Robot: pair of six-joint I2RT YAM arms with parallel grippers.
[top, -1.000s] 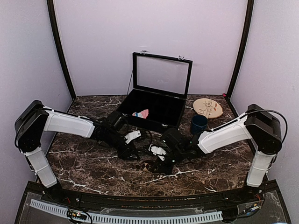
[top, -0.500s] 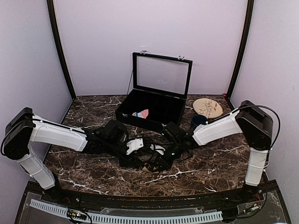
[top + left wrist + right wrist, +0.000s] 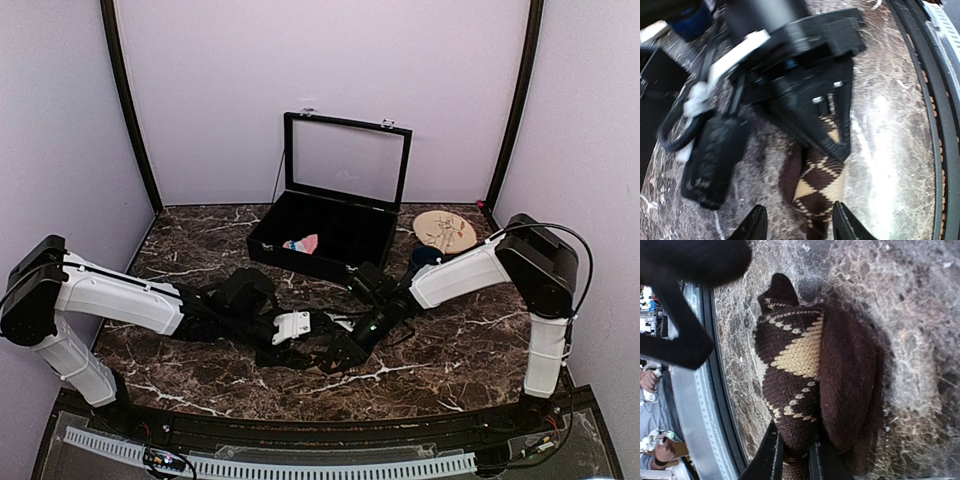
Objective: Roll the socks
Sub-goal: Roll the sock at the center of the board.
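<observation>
Behind, black case point(image 3: 310, 262) holding pink sock point(image 3: 302, 243), right gripper point(image 3: 794, 462) pinching argyle sock point(image 3: 800, 355)

Brown argyle sock point(image 3: 800, 375) folded over on itself, bunched on marble table point(image 3: 180, 360) near front edge. Pink sock point(image 3: 301, 243) lies inside open black case point(image 3: 360, 228).

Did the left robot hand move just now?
Yes. The left gripper moved toward the table's near edge, away from the black box, up to the brown sock.
</observation>
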